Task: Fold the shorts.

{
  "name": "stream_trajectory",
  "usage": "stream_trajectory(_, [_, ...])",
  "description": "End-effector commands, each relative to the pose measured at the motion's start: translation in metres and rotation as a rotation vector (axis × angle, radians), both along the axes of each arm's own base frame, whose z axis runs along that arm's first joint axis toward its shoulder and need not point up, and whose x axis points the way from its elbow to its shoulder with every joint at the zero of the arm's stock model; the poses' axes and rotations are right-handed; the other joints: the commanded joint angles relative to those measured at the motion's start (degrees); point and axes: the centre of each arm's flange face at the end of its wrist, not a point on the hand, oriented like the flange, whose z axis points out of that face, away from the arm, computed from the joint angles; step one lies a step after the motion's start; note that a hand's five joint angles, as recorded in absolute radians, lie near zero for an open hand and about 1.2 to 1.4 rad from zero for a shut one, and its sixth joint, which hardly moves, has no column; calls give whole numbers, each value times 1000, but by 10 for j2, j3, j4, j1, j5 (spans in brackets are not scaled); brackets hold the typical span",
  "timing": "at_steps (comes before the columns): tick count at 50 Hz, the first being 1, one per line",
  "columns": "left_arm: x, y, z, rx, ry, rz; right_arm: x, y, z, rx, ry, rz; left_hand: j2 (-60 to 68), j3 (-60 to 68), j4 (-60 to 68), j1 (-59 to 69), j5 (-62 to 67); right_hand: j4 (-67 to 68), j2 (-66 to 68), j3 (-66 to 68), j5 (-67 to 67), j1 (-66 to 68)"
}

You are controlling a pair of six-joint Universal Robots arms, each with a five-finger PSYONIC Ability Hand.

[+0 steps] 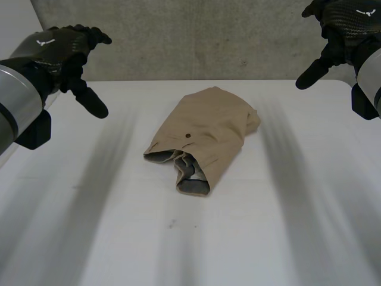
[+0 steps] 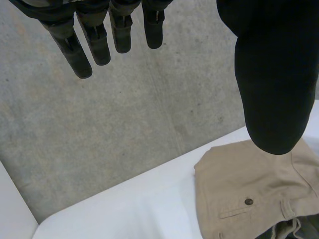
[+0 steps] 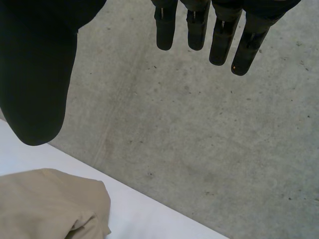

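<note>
The tan shorts lie loosely crumpled at the middle of the white table. The end nearer the camera shows grey lining, probably the waistband, though the folds make that hard to tell. A small dark button sits on the top layer. Left of the shorts and well apart, the left hand hangs above the table, its fingers straight and set wide from the thumb, holding nothing. Right of the shorts, also well apart, the right hand hangs likewise, fingers straight, thumb spread wide, empty. Beyond the shorts, past the table's far edge, stands a grey concrete wall.
</note>
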Motion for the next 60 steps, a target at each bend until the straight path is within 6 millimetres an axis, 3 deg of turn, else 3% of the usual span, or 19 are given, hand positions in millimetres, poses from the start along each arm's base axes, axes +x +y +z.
stream_trajectory(1, [-3,-7,-6,-4,2,4,0,-2,-3,5,5,-2,-17,-23,-18,-14,-27,-37,-29,-25,-41,-19])
stream_trajectory(7, [-4,-10,-6,-28,13,4,2,-2,-5,2,44,10,-17,-23,-18,-14,-27,-37,-29,-25,-41,-19])
stream_trajectory(13, [-10,-19,-19,-51,23,-4,8,1,-15,-11,176,48,-16,-22,-16,-12,-25,-37,-29,-25,-41,-19])
stream_trajectory(17, [-21,-31,-44,-38,18,-24,13,1,-50,28,362,102,-11,-17,-11,-7,-20,-37,-29,-25,-41,-19])
stream_trajectory(20, [-35,-37,-68,-1,0,-56,12,3,-68,63,432,114,-4,-10,-4,0,-14,-37,-29,-25,-41,-19])
stream_trajectory(21, [-43,-40,-85,31,-15,-71,11,5,-77,84,452,120,0,-7,-1,3,-10,-37,-29,-25,-41,-19])
stream_trajectory(31, [-71,-69,-176,144,-75,-99,3,18,-129,180,482,140,40,34,39,43,30,-37,-29,-25,-41,-19])
stream_trajectory(32, [-73,-71,-181,144,-75,-102,3,21,-139,183,481,153,43,37,43,47,34,-37,-29,-25,-41,-19])
stream_trajectory(39, [-92,-82,-225,127,-181,-141,2,30,-160,198,484,185,94,88,93,97,84,-37,-29,-25,-41,-19])
stream_trajectory(45, [-108,-82,-240,70,-265,-187,0,31,-165,206,485,190,109,103,108,112,99,-37,-29,-25,-41,-19])
stream_trajectory(50, [-114,-88,-242,20,-258,-191,1,31,-165,205,484,189,137,131,137,141,128,-37,-29,-25,-41,-19])
stream_trajectory(57, [-120,-96,-244,-18,-236,-188,1,31,-167,205,485,191,253,247,253,257,244,-37,-29,-25,-41,-19])
stream_trajectory(60, [-123,-101,-249,-26,-239,-185,1,31,-168,203,484,191,393,387,392,396,383,-37,-29,-25,-41,-19])
